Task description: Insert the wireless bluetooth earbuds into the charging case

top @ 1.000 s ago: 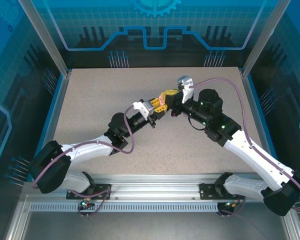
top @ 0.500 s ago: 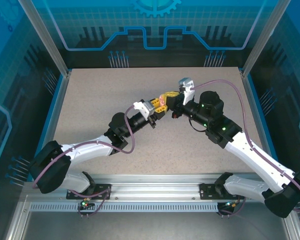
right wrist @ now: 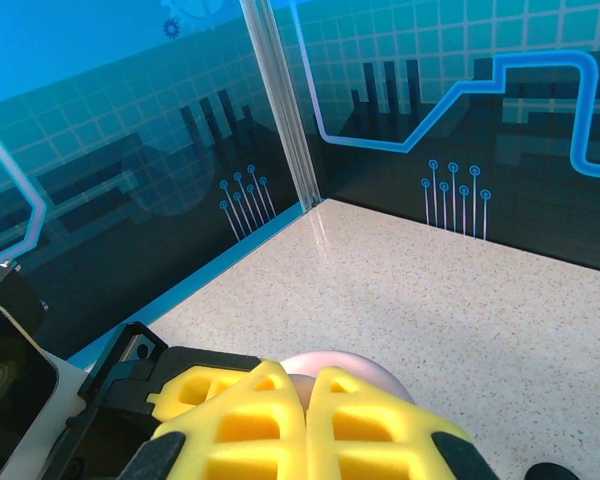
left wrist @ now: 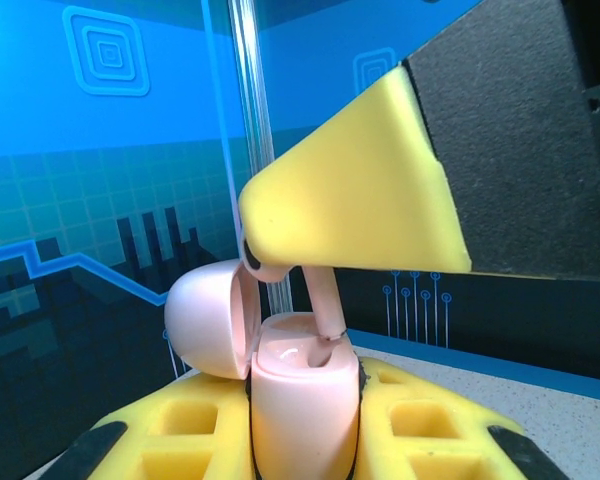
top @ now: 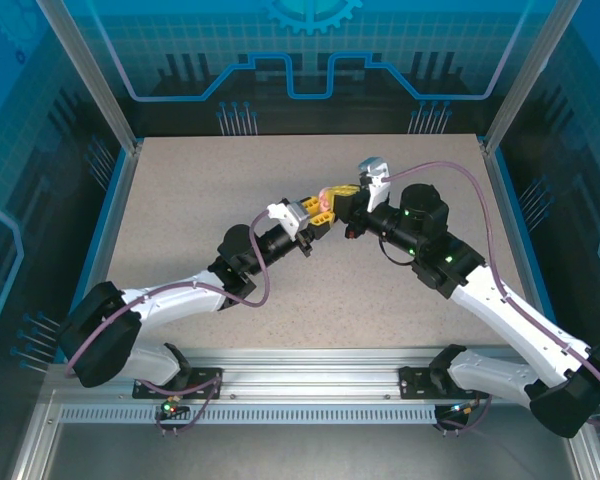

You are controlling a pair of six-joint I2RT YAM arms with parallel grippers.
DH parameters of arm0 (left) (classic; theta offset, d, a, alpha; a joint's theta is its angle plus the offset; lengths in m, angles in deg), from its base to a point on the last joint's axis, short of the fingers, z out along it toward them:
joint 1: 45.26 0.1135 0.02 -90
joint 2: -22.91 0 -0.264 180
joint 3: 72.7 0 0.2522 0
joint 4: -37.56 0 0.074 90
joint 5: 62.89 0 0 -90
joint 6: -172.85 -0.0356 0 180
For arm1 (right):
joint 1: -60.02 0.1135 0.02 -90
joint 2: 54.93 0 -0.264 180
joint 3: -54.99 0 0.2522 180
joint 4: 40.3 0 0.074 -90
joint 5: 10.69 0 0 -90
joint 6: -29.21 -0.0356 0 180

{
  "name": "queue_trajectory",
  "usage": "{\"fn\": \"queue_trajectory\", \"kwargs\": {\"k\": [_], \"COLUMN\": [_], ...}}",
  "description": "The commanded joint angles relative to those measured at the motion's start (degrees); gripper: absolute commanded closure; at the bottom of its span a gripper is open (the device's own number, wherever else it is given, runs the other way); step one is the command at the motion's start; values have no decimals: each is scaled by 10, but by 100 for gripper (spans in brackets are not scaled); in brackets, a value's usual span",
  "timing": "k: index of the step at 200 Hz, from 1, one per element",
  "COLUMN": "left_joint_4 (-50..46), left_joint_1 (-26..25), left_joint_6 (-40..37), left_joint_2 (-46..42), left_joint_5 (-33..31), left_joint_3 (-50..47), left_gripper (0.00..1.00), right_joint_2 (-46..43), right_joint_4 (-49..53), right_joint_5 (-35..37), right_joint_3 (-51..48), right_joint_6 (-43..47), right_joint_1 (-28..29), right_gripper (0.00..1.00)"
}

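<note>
My left gripper (left wrist: 302, 445) is shut on a pale pink charging case (left wrist: 298, 410) and holds it upright, the round lid (left wrist: 208, 322) swung open to the left. From above, my right gripper (right wrist: 307, 400) is shut on a pale pink earbud (left wrist: 325, 305). Its stem tip sits in a socket of the case. In the top view both grippers meet above mid-table, the left gripper (top: 316, 212) under the right gripper (top: 343, 197), with the case (top: 326, 204) between them. The right wrist view has the case lid (right wrist: 352, 366) just beyond the closed yellow fingers (right wrist: 380, 425).
The speckled table (top: 200, 190) lies below both arms. Blue glass walls with metal posts (top: 85, 75) close it in at the back and sides. A purple cable (top: 460, 175) loops off the right arm.
The right gripper has shifted slightly down toward the case, bringing the earbud to the socket. The left arm has held still.
</note>
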Motion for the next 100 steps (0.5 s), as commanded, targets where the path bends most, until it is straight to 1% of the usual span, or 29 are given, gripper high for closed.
{"fn": "queue_trajectory", "kwargs": {"k": [1, 57, 68, 73, 81, 100], "left_joint_4": [20, 26, 24, 24, 22, 20], "left_joint_1": [-5, -5, -5, -5, -5, -5], "left_joint_6": [-13, -12, -10, -11, -10, -8], "left_joint_2": [-22, -23, -24, -24, -24, -23], "left_joint_5": [-1, -6, -4, -4, -3, -3], "left_joint_3": [27, 27, 28, 29, 29, 30], "left_gripper": [100, 100, 100, 100, 100, 100], "right_joint_2": [6, -1, -1, -1, -1, -3], "right_joint_4": [-4, 1, 4, 5, 7, 6], "right_joint_5": [-20, -16, -17, -19, -20, -17], "right_joint_3": [-7, -21, -21, -20, -19, -17], "right_joint_6": [-5, -4, -3, -3, -4, -7], "right_joint_1": [-7, -7, -7, -8, -8, -8], "right_gripper": [97, 98, 97, 94, 85, 73]}}
